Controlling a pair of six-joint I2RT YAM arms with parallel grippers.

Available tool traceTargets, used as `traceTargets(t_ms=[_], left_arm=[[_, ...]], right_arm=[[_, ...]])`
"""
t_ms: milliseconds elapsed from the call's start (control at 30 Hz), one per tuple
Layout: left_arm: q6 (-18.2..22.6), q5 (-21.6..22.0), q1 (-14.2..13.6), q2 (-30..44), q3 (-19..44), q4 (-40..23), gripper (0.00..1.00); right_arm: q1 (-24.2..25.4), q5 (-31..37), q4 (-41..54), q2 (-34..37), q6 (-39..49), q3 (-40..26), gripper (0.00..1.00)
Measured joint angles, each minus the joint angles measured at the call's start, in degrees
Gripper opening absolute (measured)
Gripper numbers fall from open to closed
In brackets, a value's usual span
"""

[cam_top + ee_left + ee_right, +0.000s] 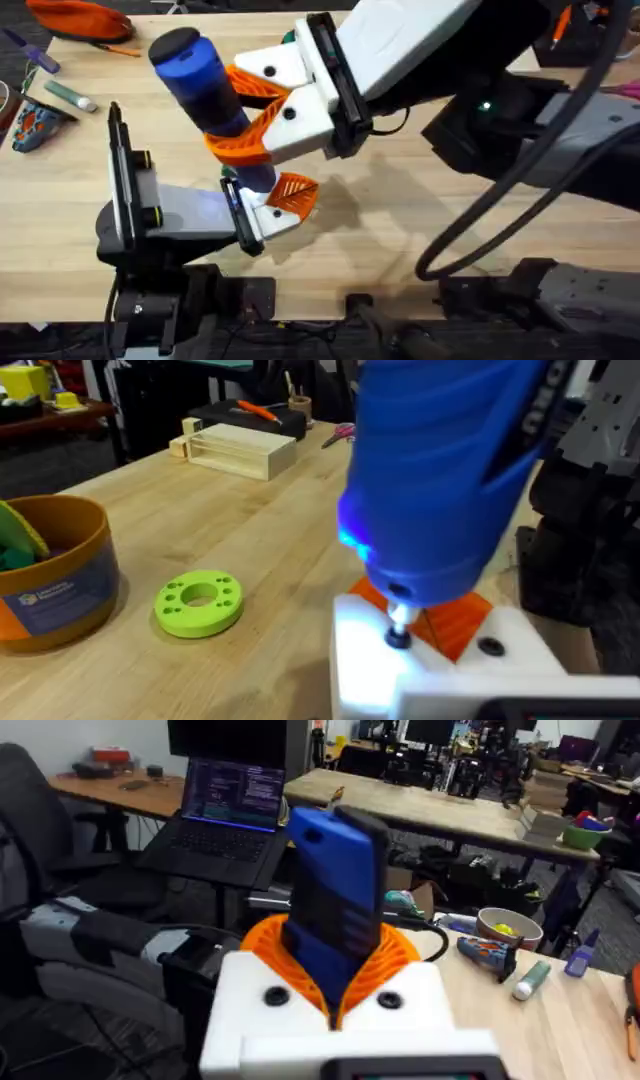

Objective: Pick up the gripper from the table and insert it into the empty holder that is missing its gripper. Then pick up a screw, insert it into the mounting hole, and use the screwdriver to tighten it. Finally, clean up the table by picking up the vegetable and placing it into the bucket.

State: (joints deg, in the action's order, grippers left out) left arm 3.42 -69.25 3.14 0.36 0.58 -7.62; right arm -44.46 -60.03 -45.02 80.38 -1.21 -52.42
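My right gripper (pixel 250 118) reaches across the table, shut on the blue screwdriver (pixel 205 85), which stands nearly upright between its orange fingertips (pixel 400 955). The screwdriver (pixel 440 470) glows blue at its lower end, and its narrow tip (pixel 398 622) rests on a dark screw in the white holder (pixel 440 660) of my left gripper (pixel 275 205). An orange gripper wedge (pixel 450 625) sits in that holder just behind the tip. The tan bucket (pixel 60 585) stands on the table with something green (pixel 15 545) inside; I cannot tell whether that is the vegetable.
A bright green disc with holes (pixel 200 602) lies on the table beside the bucket. A pale wooden box (pixel 240 450) sits farther back. At the far left lie an orange pouch (pixel 80 18), a marker (pixel 70 95) and a small blue-orange object (pixel 35 125).
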Motion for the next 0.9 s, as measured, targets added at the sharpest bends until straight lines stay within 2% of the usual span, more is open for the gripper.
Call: traceTargets(t_ms=[567,900], left_arm=[[0.00,0.00,0.00,0.00,0.00,-0.02,0.006],[0.00,-0.01,0.00,0.00,0.00,-0.02,0.006]], right_arm=[[0.76,0.00,0.66,0.37,-0.02,0.00,0.024],[1.10,-0.62,-4.78,1.21,-2.30,0.03,0.023]])
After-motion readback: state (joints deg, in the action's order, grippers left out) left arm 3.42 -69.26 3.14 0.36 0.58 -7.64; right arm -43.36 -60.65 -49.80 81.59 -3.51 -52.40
